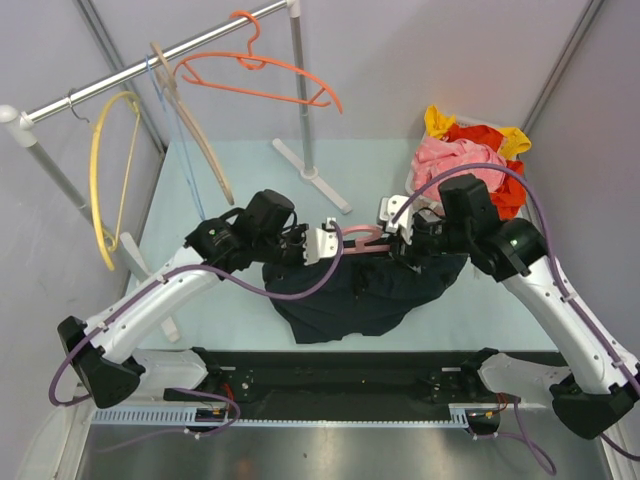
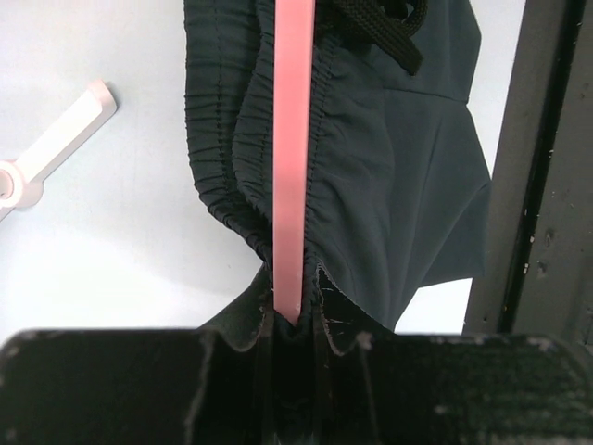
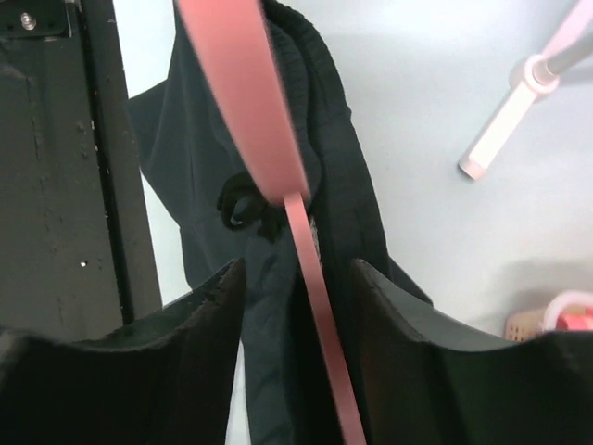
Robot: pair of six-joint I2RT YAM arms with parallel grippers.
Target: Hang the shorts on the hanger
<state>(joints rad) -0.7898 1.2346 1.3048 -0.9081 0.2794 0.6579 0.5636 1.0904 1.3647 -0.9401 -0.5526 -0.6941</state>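
Observation:
The dark navy shorts (image 1: 350, 295) hang from the pale-pink hanger (image 1: 362, 240), held between my two grippers above the table's middle. My left gripper (image 1: 325, 245) is shut on the hanger's end and the gathered waistband. In the left wrist view the pink bar (image 2: 292, 139) runs straight into the closed gripper (image 2: 295, 324), with the shorts (image 2: 408, 185) bunched around it. My right gripper (image 1: 392, 225) is at the hanger's other side. In the right wrist view this gripper (image 3: 301, 306) stands apart, with the pink bar (image 3: 315, 306) and the shorts (image 3: 185, 167) between its fingers.
A metal clothes rack (image 1: 150, 60) at the back carries an orange hanger (image 1: 260, 70), a beige hanger (image 1: 195, 120) and a yellow hanger (image 1: 100, 170). Its white foot (image 1: 315, 175) lies behind the grippers. A pile of pink, red and yellow garments (image 1: 470, 160) lies at the back right.

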